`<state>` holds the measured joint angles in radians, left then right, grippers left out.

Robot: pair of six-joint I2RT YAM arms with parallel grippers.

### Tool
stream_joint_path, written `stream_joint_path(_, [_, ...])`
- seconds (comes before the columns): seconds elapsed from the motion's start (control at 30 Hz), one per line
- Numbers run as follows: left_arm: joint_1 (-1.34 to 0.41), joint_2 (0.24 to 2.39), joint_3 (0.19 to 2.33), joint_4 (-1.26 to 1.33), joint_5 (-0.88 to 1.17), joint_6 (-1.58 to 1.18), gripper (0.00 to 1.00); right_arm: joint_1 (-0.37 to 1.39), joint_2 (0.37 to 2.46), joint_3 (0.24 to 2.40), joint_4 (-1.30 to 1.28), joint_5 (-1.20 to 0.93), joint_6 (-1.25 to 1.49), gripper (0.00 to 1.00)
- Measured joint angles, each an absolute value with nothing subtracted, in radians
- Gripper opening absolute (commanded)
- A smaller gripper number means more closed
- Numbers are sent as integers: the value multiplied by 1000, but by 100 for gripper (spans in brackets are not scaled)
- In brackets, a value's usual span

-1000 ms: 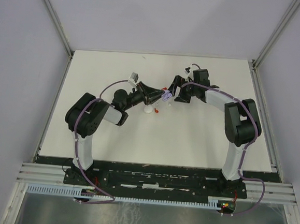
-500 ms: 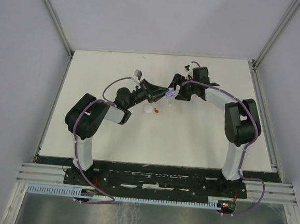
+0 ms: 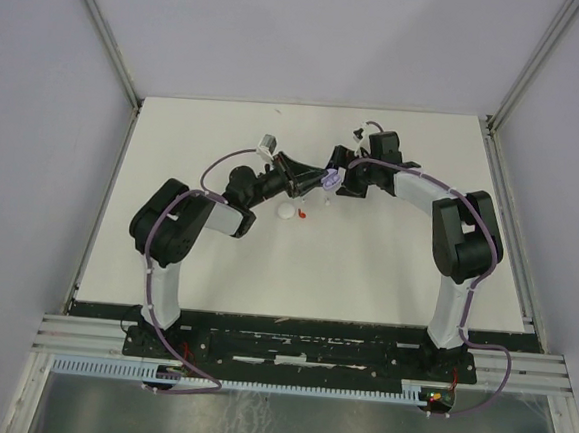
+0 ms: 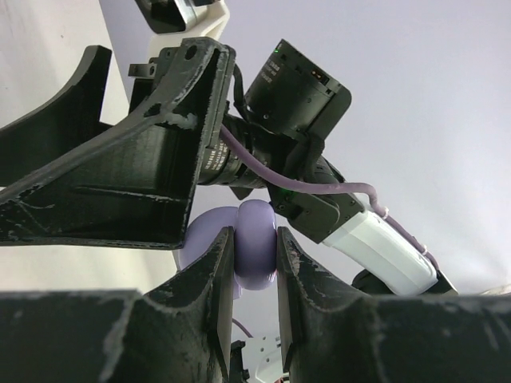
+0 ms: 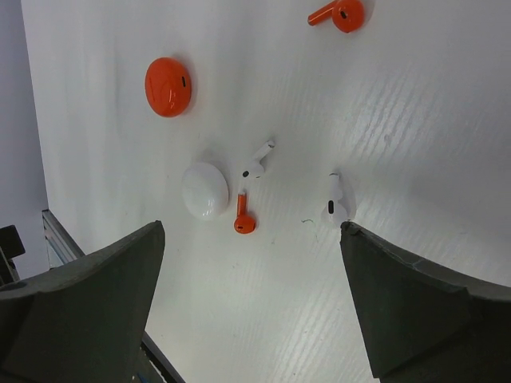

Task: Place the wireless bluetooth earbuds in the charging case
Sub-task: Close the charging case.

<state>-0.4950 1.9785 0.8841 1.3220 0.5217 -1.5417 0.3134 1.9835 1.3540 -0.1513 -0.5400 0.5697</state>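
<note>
"What was the left hand (image 4: 254, 257) doing?"

"It was clenched on a lavender case (image 4: 255, 239), pinching it edge-on between its two fingers, up off the counter (image 5: 415, 112) and right in front of the other arm."

"And the right hand (image 3: 339, 177)?"

"Spread wide and holding nothing, hanging above the counter just beside the lavender case."

"Where were the earbuds?"

"All lying loose on the counter under the right hand. A white earbud (image 5: 254, 163) lay just beside a white round case (image 5: 205, 190), and an orange earbud (image 5: 243, 218) sat close below it. A second white earbud (image 5: 334, 203) was off to one side, apart from those. A second orange earbud (image 5: 339, 13) lay well away near the edge of that view, and an orange round case (image 5: 168, 86) sat closed, apart from the rest. I couldn't tell whether anything sat inside the lavender case"
</note>
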Motion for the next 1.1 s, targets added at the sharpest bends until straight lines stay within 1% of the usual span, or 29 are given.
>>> stream_joint_path(0.47, [-495,2001,886,1304,504,-1517,3,313,1980,1298,-150,-537,569,99])
stream_joint_path(0.9, [-491,2001,886,1250,485,-1478,3,313,1964,1294,-145,-536,566,99])
stream_joint_path(1.1, [-461,1984,853,1266,475,-1468,3,313,1944,1278,-152,-483,547,99])
